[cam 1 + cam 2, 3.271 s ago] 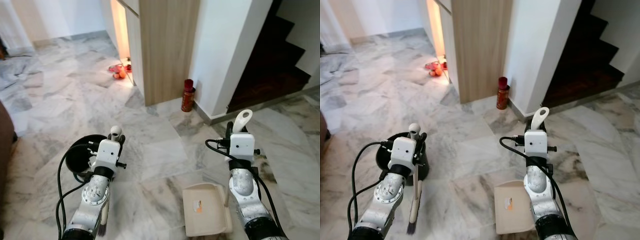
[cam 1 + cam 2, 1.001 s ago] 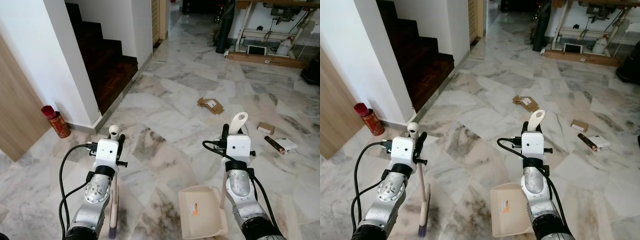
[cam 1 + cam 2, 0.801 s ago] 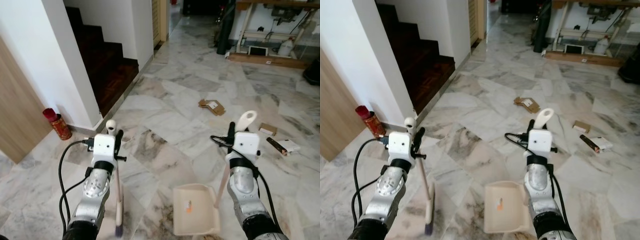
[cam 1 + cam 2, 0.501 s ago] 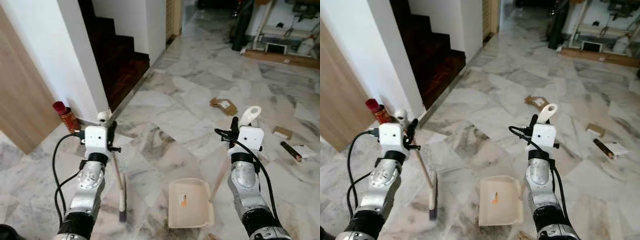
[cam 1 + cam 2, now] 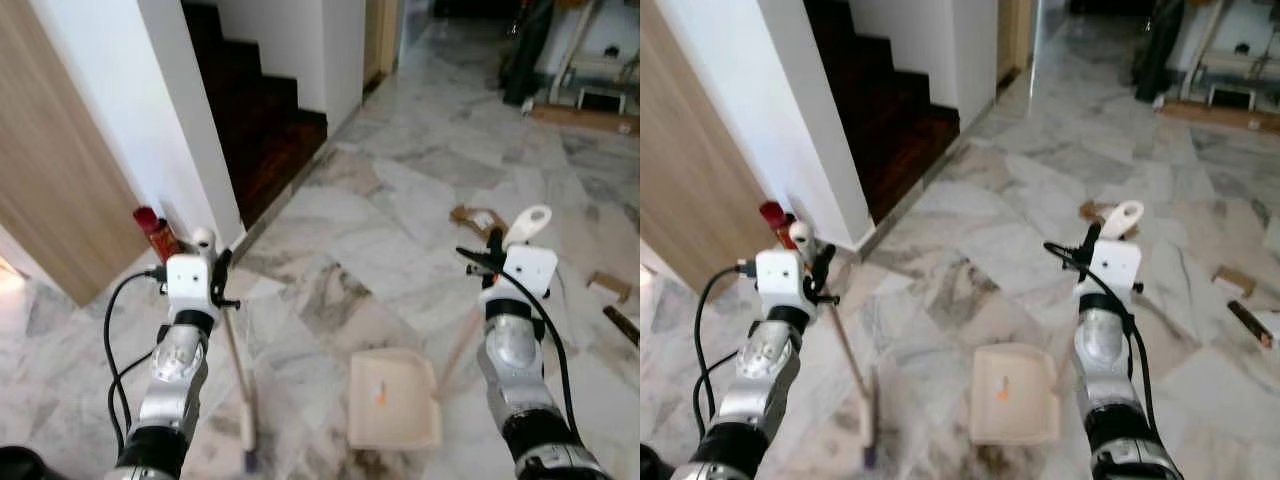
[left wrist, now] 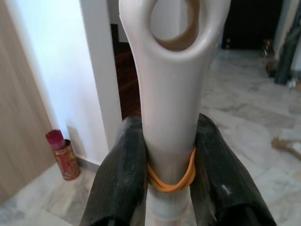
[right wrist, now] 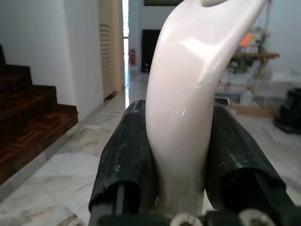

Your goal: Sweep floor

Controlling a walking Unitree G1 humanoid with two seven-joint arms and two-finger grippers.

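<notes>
Left eye view: motion blur is softening the floor [image 5: 330, 230] debris.
Left pincer [image 6: 170, 155] is clamping the broom handle [image 6: 171, 94]; right pincer [image 7: 181, 155] is gripping the dustpan handle [image 7: 188, 103], its dustpan [image 5: 392, 412] near the floor.

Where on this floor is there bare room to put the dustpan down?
Bare marble lies between the broom and dustpan, and ahead toward the stairs. It is crowded to the right, where cardboard scraps litter the floor, and by the wall, where a red can stands.
</notes>
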